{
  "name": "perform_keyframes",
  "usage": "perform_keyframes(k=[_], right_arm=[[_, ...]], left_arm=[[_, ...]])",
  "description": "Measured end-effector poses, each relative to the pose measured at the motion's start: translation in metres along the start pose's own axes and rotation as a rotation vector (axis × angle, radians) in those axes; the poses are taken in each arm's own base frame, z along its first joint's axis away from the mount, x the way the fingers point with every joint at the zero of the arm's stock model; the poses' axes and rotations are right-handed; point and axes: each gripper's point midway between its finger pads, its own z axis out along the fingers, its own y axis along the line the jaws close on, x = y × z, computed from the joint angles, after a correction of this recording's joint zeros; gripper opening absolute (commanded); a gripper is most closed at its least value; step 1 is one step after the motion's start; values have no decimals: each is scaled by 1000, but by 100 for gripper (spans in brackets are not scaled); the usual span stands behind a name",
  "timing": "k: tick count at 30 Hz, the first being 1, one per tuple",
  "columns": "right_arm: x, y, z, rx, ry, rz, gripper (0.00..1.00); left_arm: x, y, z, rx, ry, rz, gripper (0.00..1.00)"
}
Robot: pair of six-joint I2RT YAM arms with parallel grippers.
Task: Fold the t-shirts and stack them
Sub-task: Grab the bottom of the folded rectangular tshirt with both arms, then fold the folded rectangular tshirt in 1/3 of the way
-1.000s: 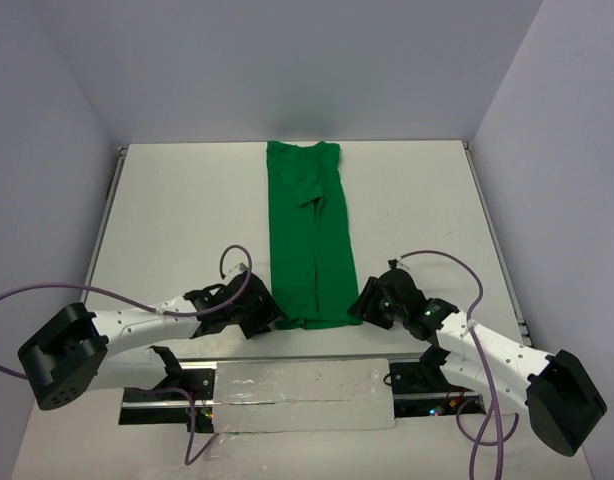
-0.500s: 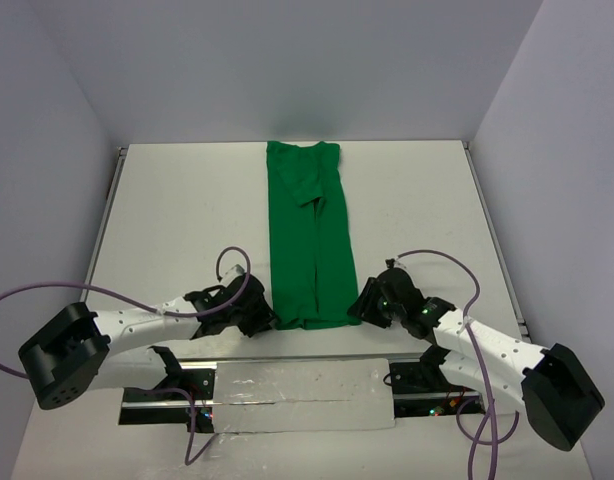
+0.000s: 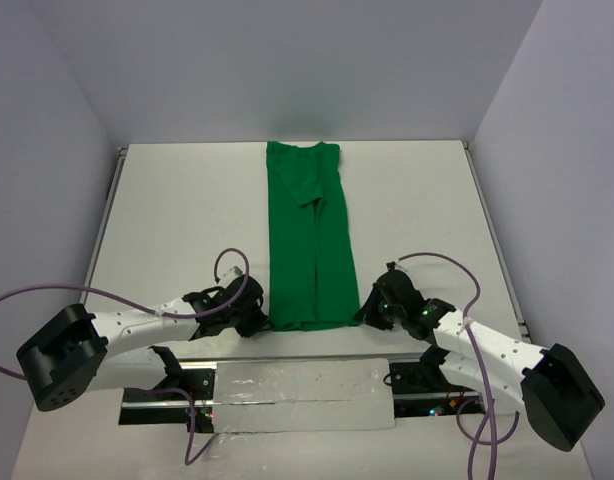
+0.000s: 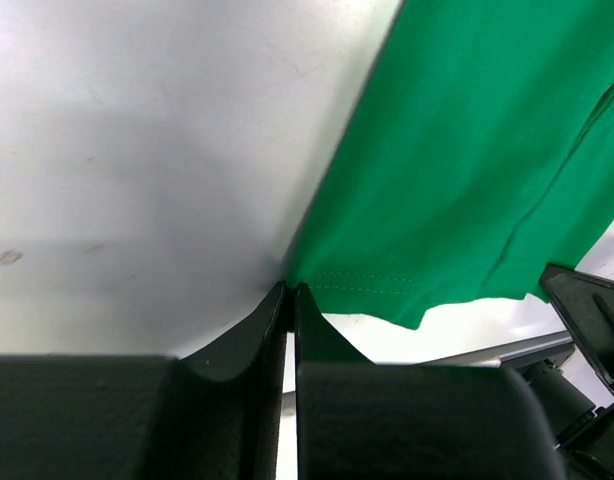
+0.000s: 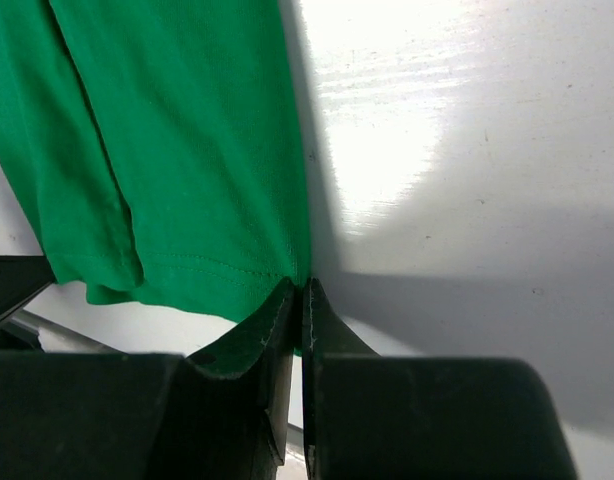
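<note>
I see one white worktop point(image 3: 167, 220), boxed in by pale walls point(image 3: 287, 60) on three sides. Down its middle lies one bright-green t-shirt point(image 3: 307, 240), folded lengthwise into a long narrow band. Its collar end sits at the far edge and its hem near the arm bases. It lies flat, with bare worktop on both sides.

My two arms reach in low from the near edge. The left arm point(image 3: 137, 325) comes at the hem from the left and the right arm point(image 3: 477, 345) from the right. Between their bases one crinkled silver strip point(image 3: 302, 395) runs along the near edge. Two purple cables loop over the surface, one point(image 3: 107, 293) trailing from the left arm and one point(image 3: 452, 262) arching over the right.

The left end effector point(image 4: 290, 290) is closed tight, its tips pinching the hem's left corner. The right end effector point(image 5: 299, 285) is closed too, with the hem's right corner caught between its fingers. Both sit right down at the worktop.
</note>
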Motion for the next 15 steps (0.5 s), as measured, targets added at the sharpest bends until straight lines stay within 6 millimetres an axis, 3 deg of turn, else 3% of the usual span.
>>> perform_keyframes(k=[4, 8, 11, 15], right_arm=[[1, -2, -3, 10, 0, 0, 9], [-10, 2, -9, 28, -30, -6, 9], [-36, 20, -17, 32, -90, -23, 9], [-86, 57, -27, 8, -195, -42, 9]], left_arm=[[-4, 2, -8, -7, -19, 3, 10], [-14, -13, -21, 6, -57, 13, 10], [-29, -44, -34, 45, -99, 16, 10], [-66, -88, -45, 82, -174, -4, 10]])
